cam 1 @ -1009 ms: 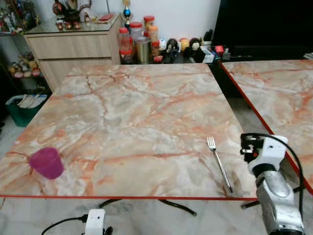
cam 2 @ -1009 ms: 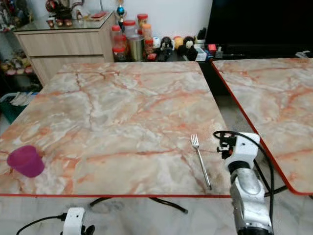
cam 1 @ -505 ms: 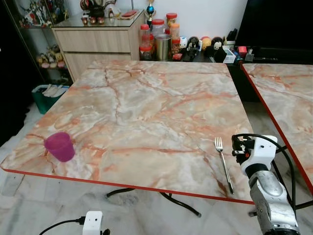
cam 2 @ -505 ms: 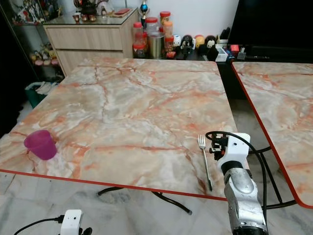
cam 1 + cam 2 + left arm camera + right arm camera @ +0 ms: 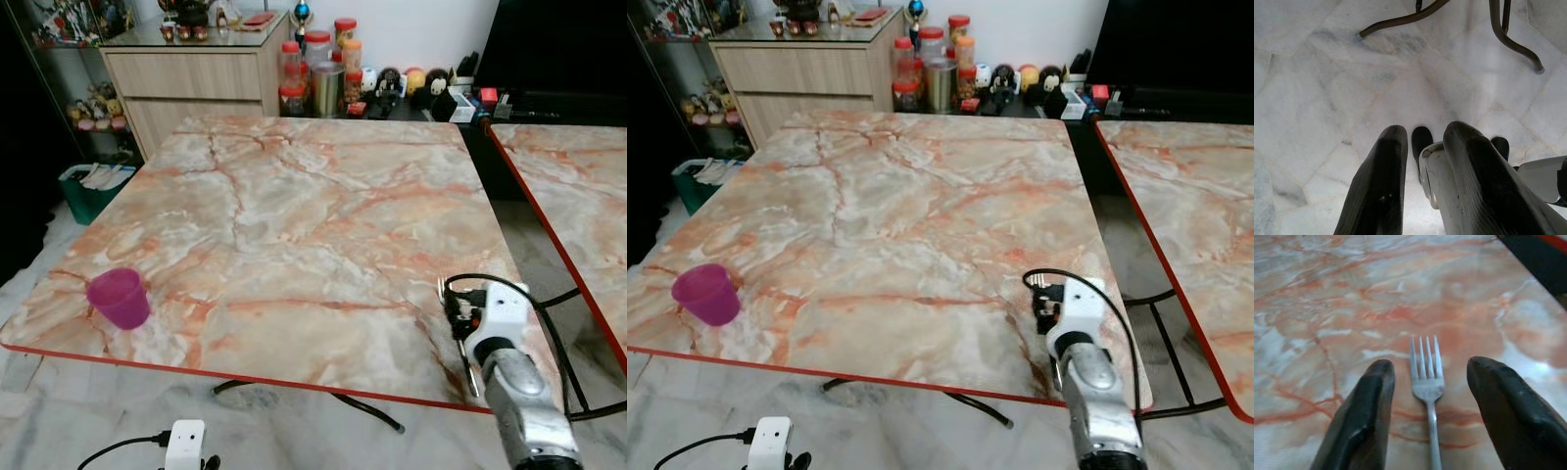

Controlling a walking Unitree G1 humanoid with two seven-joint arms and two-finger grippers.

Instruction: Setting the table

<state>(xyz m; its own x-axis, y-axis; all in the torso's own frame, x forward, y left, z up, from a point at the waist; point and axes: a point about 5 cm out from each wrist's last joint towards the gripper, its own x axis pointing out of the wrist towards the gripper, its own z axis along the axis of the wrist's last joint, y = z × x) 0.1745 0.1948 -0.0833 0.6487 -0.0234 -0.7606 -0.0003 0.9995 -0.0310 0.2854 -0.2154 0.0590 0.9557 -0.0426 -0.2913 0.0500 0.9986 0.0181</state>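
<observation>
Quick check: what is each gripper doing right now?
Left gripper: open, holding nothing, hanging over the floor.
Right gripper: open above the fork on the table, not gripping it.

your right arm (image 5: pixel 509 382) covers most of the fork (image 5: pixel 1426 377); in the head views you see little more than its tines and a bit of handle beside the wrist. the wrist picture's edge cuts off the handle. the jars (image 5: pixel 318 73) behind the table (image 5: pixel 294 225) are too small to read.
</observation>
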